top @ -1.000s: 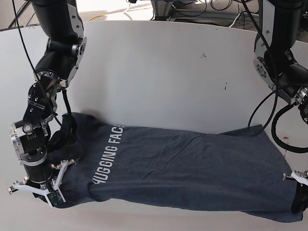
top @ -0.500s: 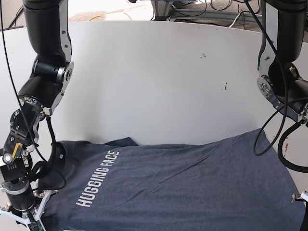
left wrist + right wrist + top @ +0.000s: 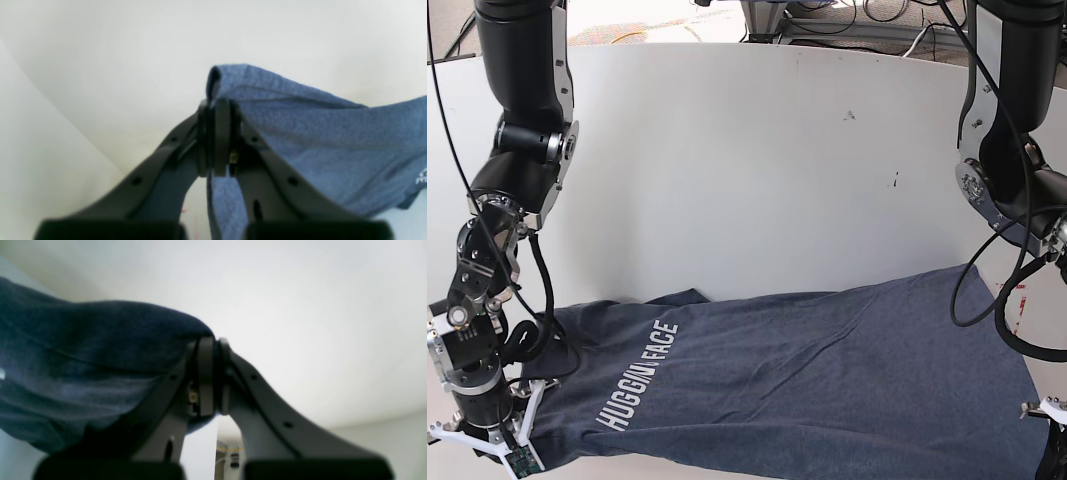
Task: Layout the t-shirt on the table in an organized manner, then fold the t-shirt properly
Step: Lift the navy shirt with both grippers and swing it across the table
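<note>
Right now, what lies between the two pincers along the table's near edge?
In the base view, the t-shirt spans the whole stretch, lettering up. The right pincer and left pincer are each clamped on a corner of it.

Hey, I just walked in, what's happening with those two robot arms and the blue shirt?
A two-armed robot is spreading a dark navy t-shirt out on the white table. The left end effector is shut on one edge of the cloth, and the right end effector is pinching the cloth at the other end. The shirt lies stretched across the near edge of the table between them, white printed lettering facing up. No fold is visible yet.
</note>
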Controlling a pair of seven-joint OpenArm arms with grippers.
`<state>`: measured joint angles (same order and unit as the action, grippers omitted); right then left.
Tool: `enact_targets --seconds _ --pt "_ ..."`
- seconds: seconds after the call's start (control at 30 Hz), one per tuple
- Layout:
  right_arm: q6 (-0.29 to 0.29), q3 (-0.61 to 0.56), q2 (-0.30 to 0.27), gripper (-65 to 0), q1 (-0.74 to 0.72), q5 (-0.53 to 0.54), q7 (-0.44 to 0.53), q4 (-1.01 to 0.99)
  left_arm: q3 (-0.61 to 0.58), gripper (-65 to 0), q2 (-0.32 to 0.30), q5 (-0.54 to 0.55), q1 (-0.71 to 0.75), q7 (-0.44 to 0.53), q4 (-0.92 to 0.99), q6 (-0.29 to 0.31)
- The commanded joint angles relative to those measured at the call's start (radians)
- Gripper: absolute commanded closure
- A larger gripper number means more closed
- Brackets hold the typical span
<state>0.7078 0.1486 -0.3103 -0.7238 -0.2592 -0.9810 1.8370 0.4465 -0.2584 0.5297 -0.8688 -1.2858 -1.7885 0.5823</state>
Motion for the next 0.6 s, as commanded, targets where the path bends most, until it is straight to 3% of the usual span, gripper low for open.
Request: enact_targets --seconds 0.0,0.2,0.43,0.57 --pt "-0.01 0.006 -0.016 -0.2 0.007 -0.012 -0.022 0.063 0.027 -0.4 -0.009 0.045 -0.003 -0.008 -0.012 -0.002" --pt "-0.01 0.007 -0.011 -0.2 0.138 -0.01 -0.052 0.151 0.065 -0.6 -0.017 0.134 0.084 -0.067 -0.014 -0.002" --pt "-0.01 0.01 -0.007 -0.2 0.306 -0.012 -0.052 0.198 0.085 -0.6 -0.077 0.228 0.242 -0.068 -0.014 -0.002" --pt "-0.01 0.069 0.012 -0.2 0.395 -0.009 -0.052 0.2 0.123 -0.6 -0.088 0.266 0.346 -0.068 -0.014 -0.002"
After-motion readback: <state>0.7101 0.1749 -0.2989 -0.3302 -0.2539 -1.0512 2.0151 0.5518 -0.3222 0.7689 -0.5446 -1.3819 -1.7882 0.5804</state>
